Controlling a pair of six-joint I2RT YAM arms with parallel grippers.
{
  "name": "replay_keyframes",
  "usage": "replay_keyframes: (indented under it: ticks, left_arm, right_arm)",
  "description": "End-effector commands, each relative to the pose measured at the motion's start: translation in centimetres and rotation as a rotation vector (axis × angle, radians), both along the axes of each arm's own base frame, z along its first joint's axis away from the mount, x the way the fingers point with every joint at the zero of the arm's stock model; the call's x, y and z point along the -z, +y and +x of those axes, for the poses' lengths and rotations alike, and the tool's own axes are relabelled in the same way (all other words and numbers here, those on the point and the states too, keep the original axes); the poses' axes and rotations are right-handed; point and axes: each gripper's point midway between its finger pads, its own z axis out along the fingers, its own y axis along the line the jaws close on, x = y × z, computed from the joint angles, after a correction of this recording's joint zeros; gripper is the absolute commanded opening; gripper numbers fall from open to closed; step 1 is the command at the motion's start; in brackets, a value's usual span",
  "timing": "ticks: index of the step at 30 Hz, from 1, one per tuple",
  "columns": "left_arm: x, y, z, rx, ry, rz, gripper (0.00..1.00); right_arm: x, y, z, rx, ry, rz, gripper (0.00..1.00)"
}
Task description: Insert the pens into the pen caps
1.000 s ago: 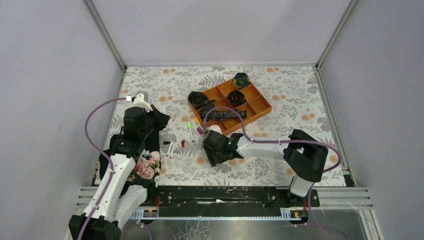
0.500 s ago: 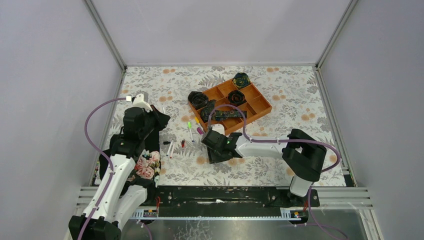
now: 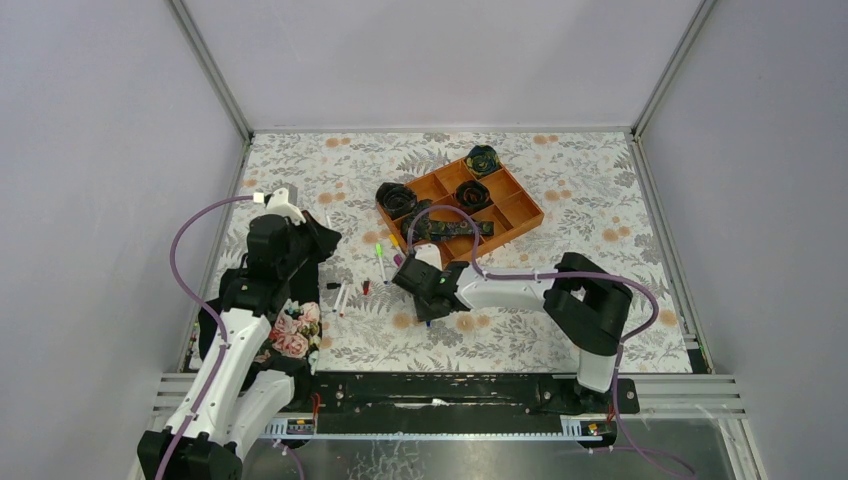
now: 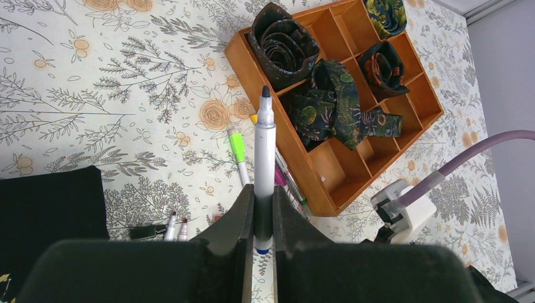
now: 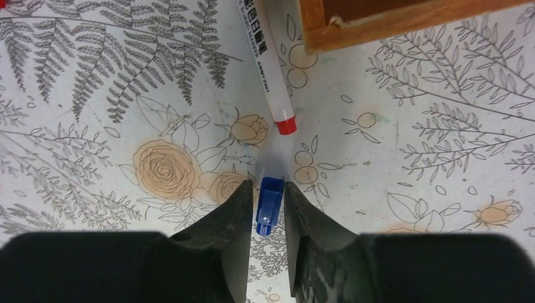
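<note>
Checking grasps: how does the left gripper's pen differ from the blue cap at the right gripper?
The pen is long, white, dark-tipped; the blue cap is short, blue. The pen is clamped in the left gripper, off the table; the blue cap lies on it, flanked by the right gripper, grip unclear. Both sit between jaws.

Dark-tipped white pen (image 4: 264, 170) clamped in left fingers (image 4: 243, 218); blue cap (image 5: 269, 203) between right fingers (image 5: 235, 218); red-ended pen (image 5: 265, 66) nearby.
</note>
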Motion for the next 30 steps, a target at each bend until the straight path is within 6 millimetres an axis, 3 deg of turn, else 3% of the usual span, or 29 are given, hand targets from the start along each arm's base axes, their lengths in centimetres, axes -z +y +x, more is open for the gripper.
replay_keyframes:
  ticks: [1,6,10,12,15,18,22,25,28,30]
  left_arm:
    - [-0.4,-0.1,0.2,0.013,-0.027,-0.002,0.00]
    - [-0.4,-0.3,0.1,0.024,-0.029,-0.006,0.00]
    - [-0.5,-0.7,0.0,0.047,-0.034,-0.018,0.00]
    - [-1.0,-1.6,-0.1,0.089,-0.052,-0.038,0.00]
    - [-1.5,-4.1,-0.9,0.198,-0.076,-0.072,0.00]
    - [-2.7,-8.1,-2.6,0.374,-0.131,-0.122,0.00]
    - [-5.4,-13.4,-7.0,0.698,-0.253,-0.252,0.00]
    - [-7.3,-15.4,-10.3,0.897,-0.328,-0.334,0.00]
    - [-7.5,-16.2,-11.8,0.978,-0.340,-0.350,0.00]
    - [-7.6,-16.4,-12.5,1.009,-0.342,-0.352,0.00]
  right_arm:
    - [-0.5,-0.5,1.1,-0.007,-0.057,-0.073,0.28]
    - [-0.2,-1.8,0.8,-0.019,-0.062,-0.154,0.22]
    - [0.3,-2.0,0.0,-0.041,-0.025,-0.159,0.12]
    - [0.0,-1.9,-0.2,-0.049,-0.016,-0.141,0.02]
    - [-1.9,-1.7,0.1,-0.050,-0.053,-0.092,0.00]
    - [-5.6,-1.6,1.5,-0.031,-0.126,0.000,0.00]
    - [-12.2,-1.3,3.8,0.002,-0.231,0.240,0.00]
    - [-19.0,-1.0,5.4,0.013,-0.352,0.490,0.00]
    - [-25.5,-0.6,6.1,0.000,-0.497,0.681,0.00]
    - [-28.8,-0.4,6.2,-0.004,-0.572,0.775,0.00]
